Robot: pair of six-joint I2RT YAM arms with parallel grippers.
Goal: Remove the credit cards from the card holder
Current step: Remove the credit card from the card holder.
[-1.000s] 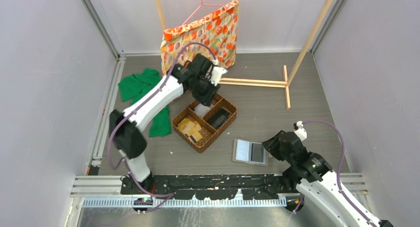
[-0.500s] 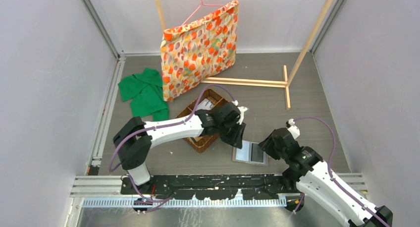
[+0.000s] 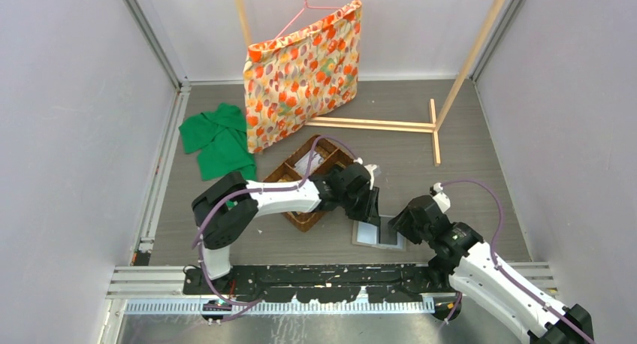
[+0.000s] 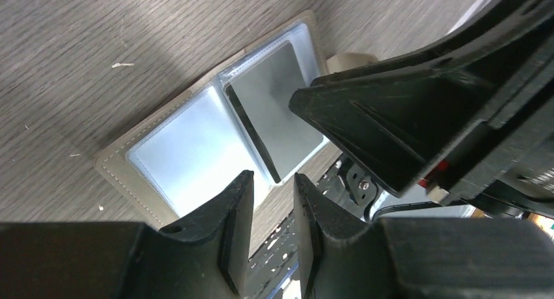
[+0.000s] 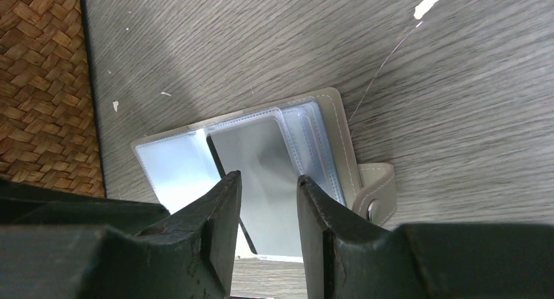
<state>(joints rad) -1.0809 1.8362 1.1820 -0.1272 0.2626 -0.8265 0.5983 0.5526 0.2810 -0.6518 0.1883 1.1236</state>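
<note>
The card holder (image 3: 373,233) lies open on the table, a pale panel (image 4: 189,149) on one side and a dark grey panel (image 4: 274,106) on the other under clear sleeves. Whether credit cards sit in the sleeves I cannot tell. My left gripper (image 3: 369,211) hovers over the holder's far part, jaws slightly apart with nothing between them (image 4: 271,181). My right gripper (image 3: 396,224) hangs over the dark panel (image 5: 258,152), open and empty (image 5: 268,181). The two grippers are close together; the right one fills the right of the left wrist view (image 4: 424,110).
The brown wicker basket (image 3: 302,221) stands just left of the holder, partly under my left arm; something pale (image 3: 309,162) lies in its far compartment. A green cloth (image 3: 219,140), a patterned bag on a hanger (image 3: 304,66) and a wooden rack (image 3: 436,130) are farther back.
My left arm has swung from the far side of the basket down and right to the holder. My right gripper has crept left over the holder's dark panel.
</note>
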